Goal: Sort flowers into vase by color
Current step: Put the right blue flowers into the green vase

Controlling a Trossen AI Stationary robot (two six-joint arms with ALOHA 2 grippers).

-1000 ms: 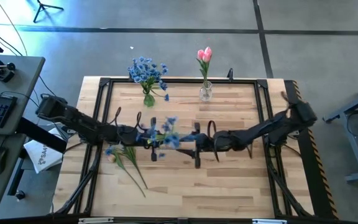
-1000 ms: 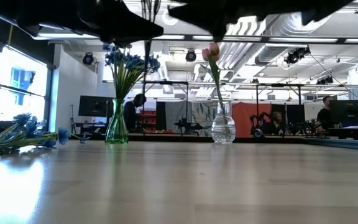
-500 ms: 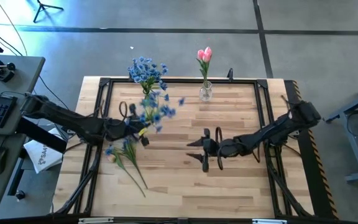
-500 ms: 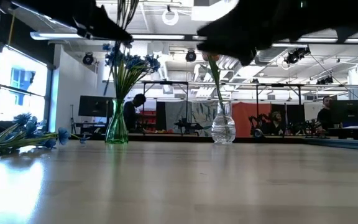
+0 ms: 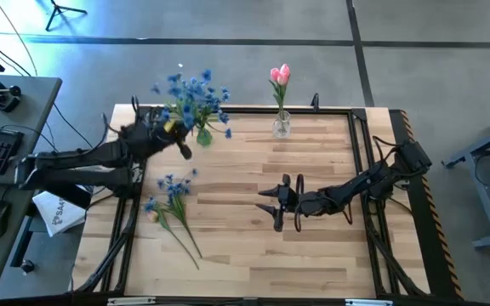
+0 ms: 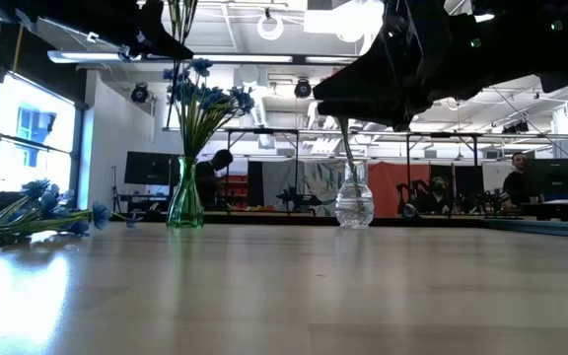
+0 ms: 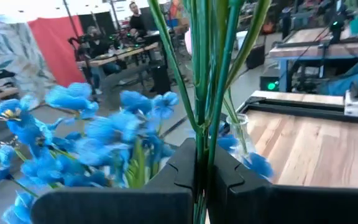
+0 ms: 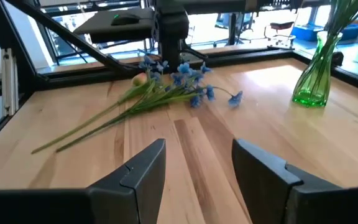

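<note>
Left wrist view showed the left gripper point(image 7: 199, 180) clamped on a blue bunch point(image 7: 104, 134) of thin green stems; small bright blossoms drooped. Right gripper point(image 8: 194, 163) hung over the desk point(image 8: 241, 134), jaws apart, empty.

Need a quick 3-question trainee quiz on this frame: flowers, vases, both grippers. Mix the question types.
1. True or false: the left gripper is shut on a blue flower bunch near the green vase.
2. Which flower stands in the clear vase? A) blue bunch B) pink tulip C) none
3. Fill in: the right gripper is ____ and holds nothing, above the table middle.

Key: 1 true. 2 B. 3 open. Loose flowers lie on the table's left side, still unsorted.
</note>
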